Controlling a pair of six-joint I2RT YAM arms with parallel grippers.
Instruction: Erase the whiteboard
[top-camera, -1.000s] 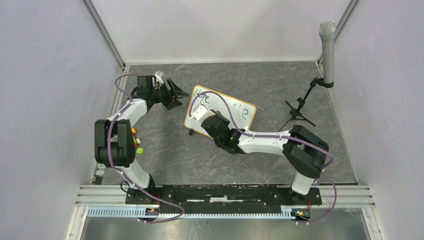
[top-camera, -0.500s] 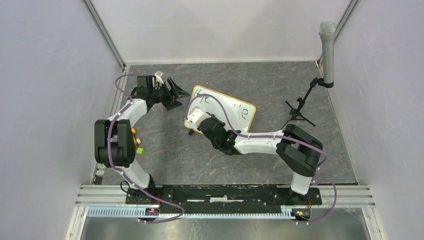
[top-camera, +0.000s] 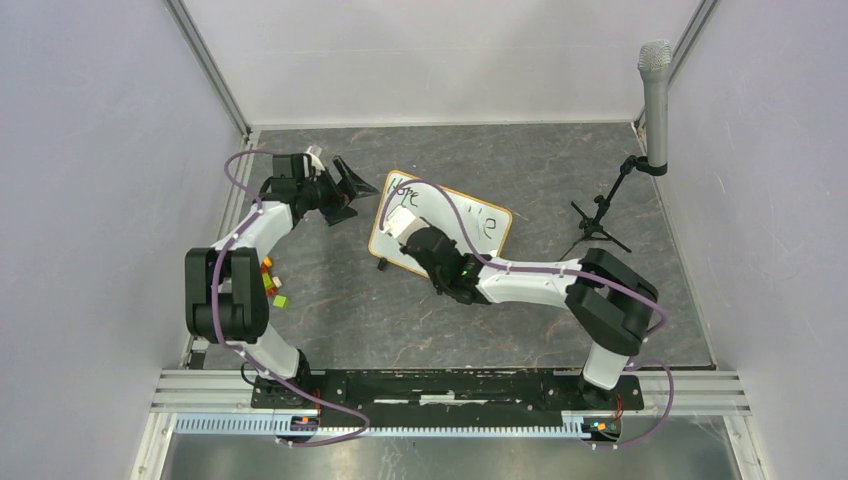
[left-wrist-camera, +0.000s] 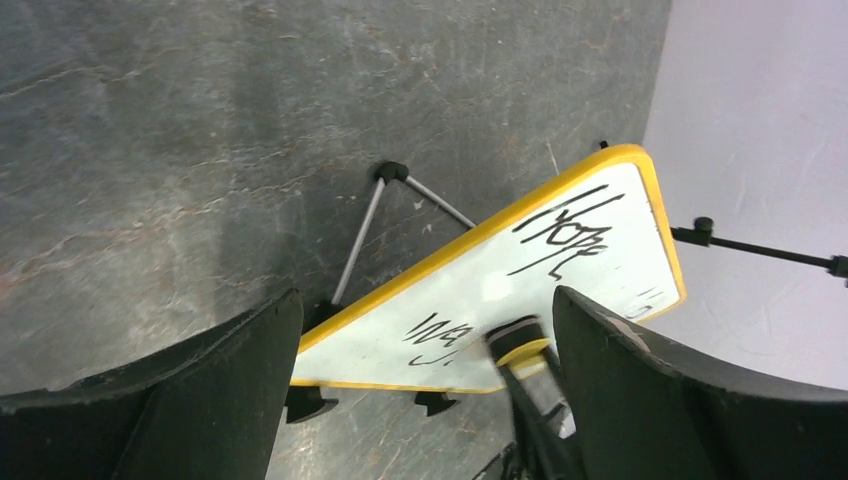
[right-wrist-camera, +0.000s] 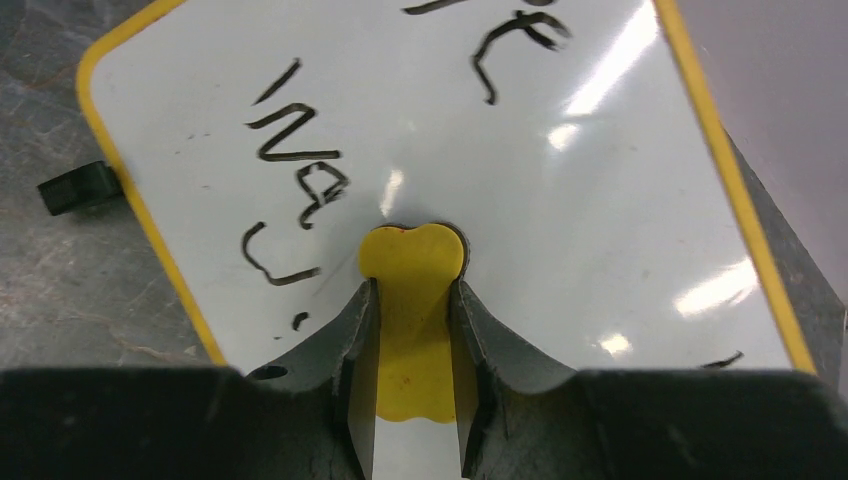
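Note:
The whiteboard (top-camera: 478, 222) with a yellow-orange frame lies tilted in the middle of the table, with black handwriting on it. It also shows in the left wrist view (left-wrist-camera: 570, 255) and the right wrist view (right-wrist-camera: 560, 180). My right gripper (top-camera: 408, 228) is shut on a yellow eraser (right-wrist-camera: 412, 255), which is pressed on the board beside the writing at its left part. The eraser shows in the left wrist view (left-wrist-camera: 523, 350) too. My left gripper (top-camera: 350, 188) is open and empty, just left of the board's far-left corner, jaws spread wide (left-wrist-camera: 425, 300).
A microphone (top-camera: 655, 95) on a small black tripod (top-camera: 597, 225) stands at the far right. Small coloured blocks (top-camera: 273, 288) lie by the left arm. The board's black clip foot (top-camera: 381, 265) sticks out at its near-left edge. Walls close three sides.
My right gripper slid the eraser toward the board's near-left edge, then back up over the board. The left arm shifted slightly.

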